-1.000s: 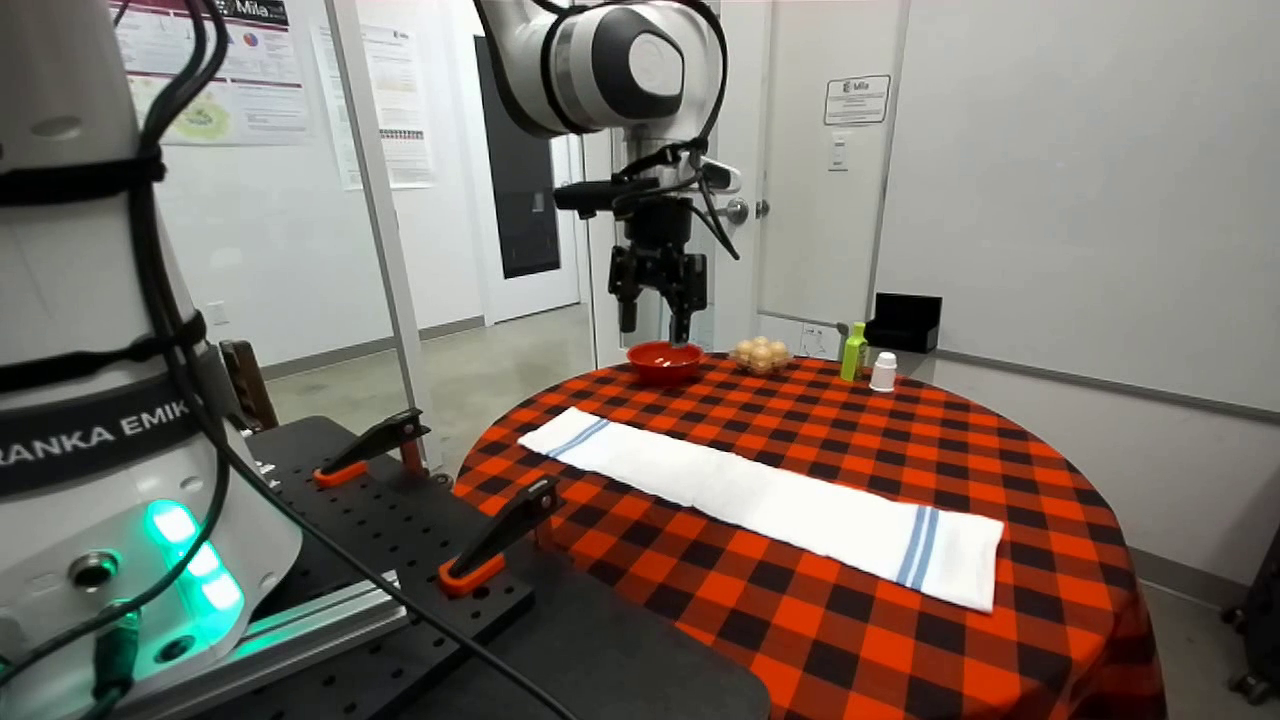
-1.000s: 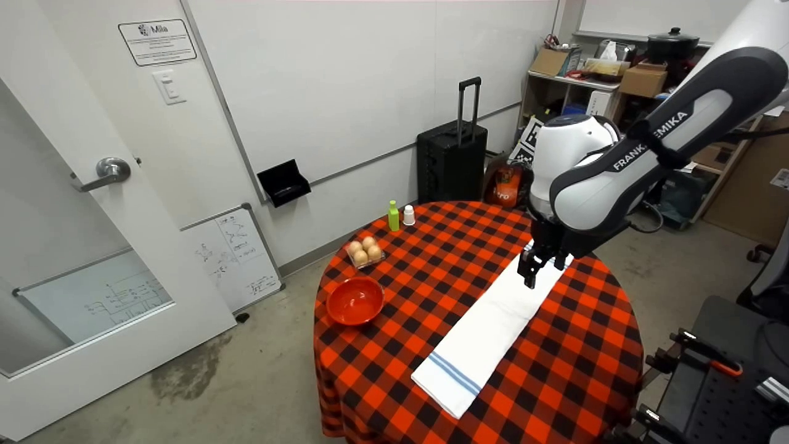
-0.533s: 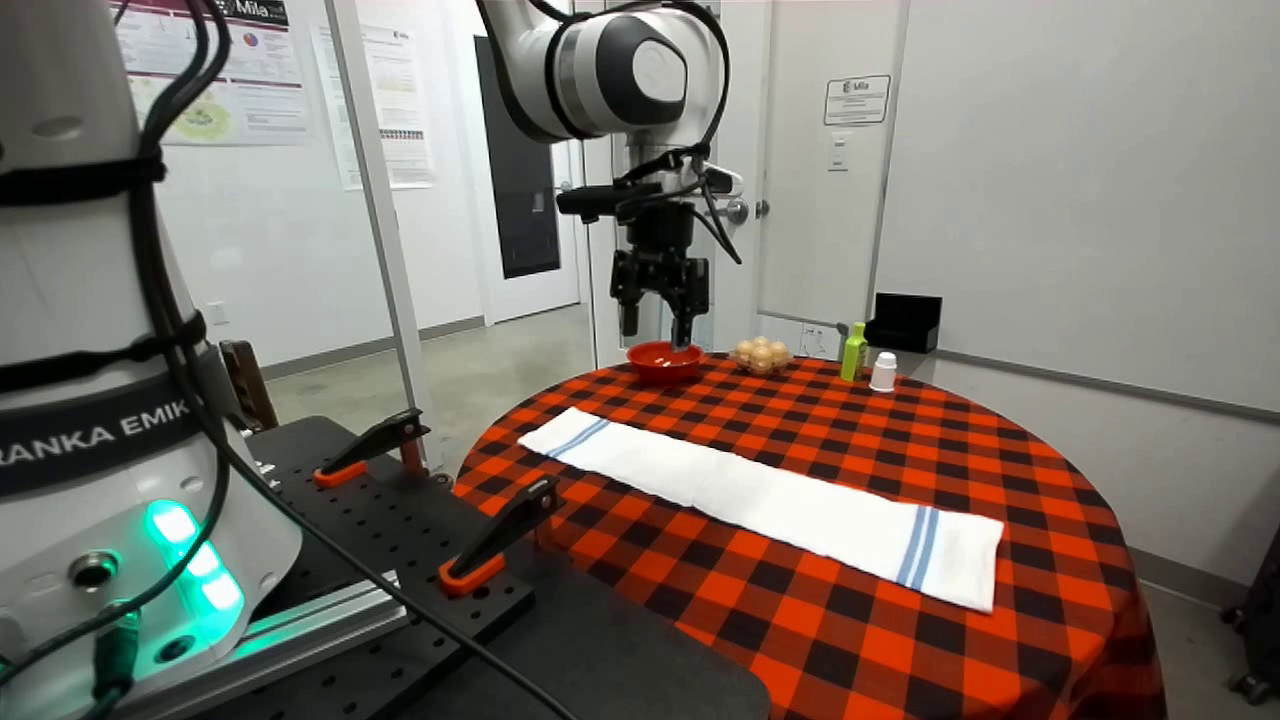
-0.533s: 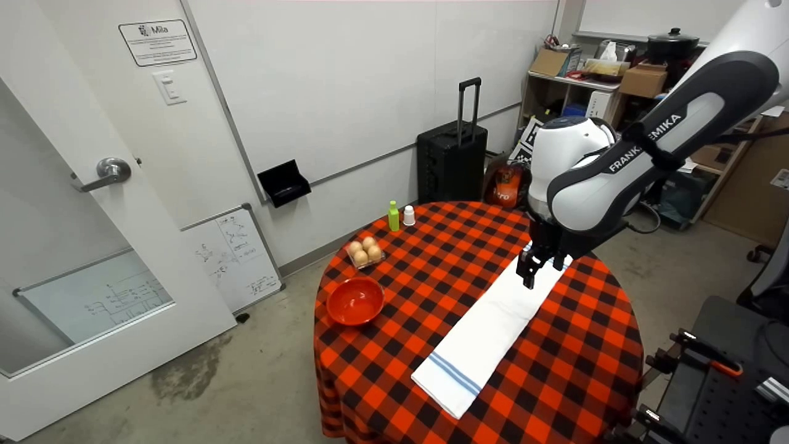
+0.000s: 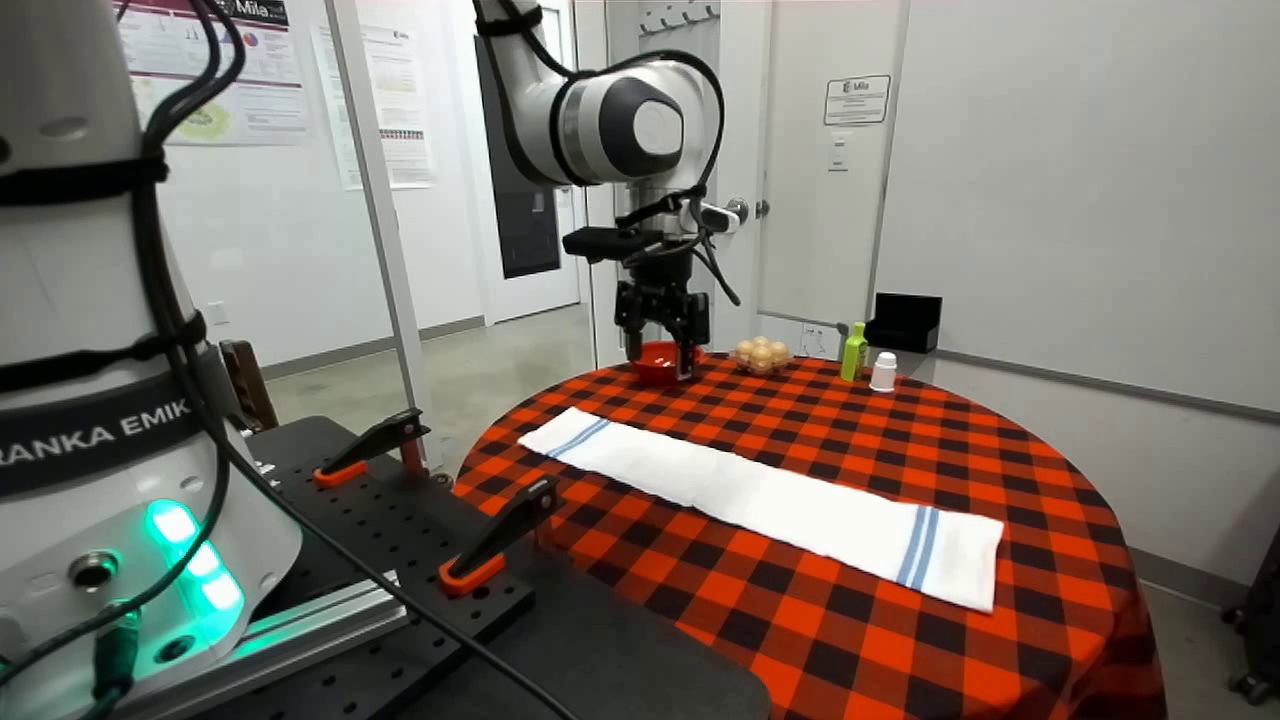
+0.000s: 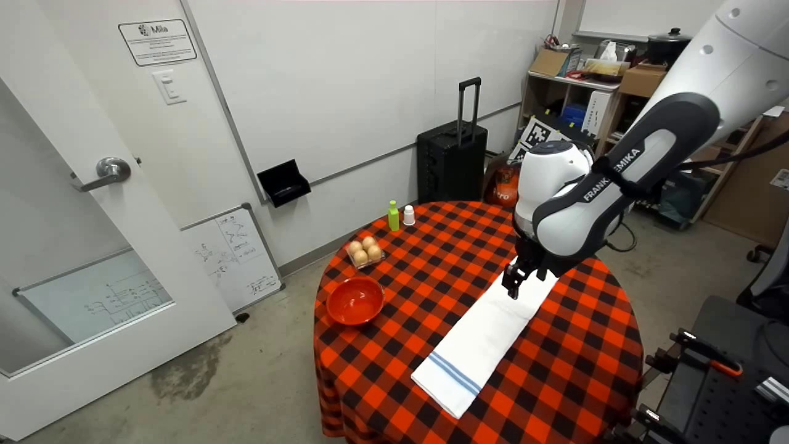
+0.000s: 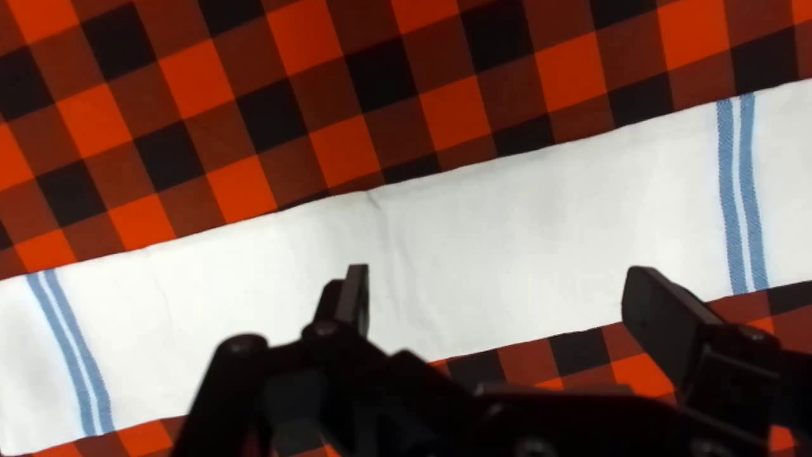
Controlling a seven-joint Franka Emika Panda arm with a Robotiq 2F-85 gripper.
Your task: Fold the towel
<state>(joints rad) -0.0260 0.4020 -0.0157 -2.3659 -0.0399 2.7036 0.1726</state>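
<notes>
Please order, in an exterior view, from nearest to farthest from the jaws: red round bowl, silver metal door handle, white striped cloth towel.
1. White striped cloth towel: below the jaws.
2. Red round bowl: image left.
3. Silver metal door handle: farther left.

One towel point(image 6: 479, 339) is counted, with four blue stripes point(image 7: 729, 197); one red bowl point(image 6: 355, 301), one green bottle point(image 6: 394, 218), one white bottle point(image 6: 408, 216) are tallied. Four eggs point(image 6: 372, 251) are spotted! Two clamps point(image 5: 507, 530), one gripper point(image 7: 498, 269), two fingers point(image 7: 660, 324) are logged.
</notes>
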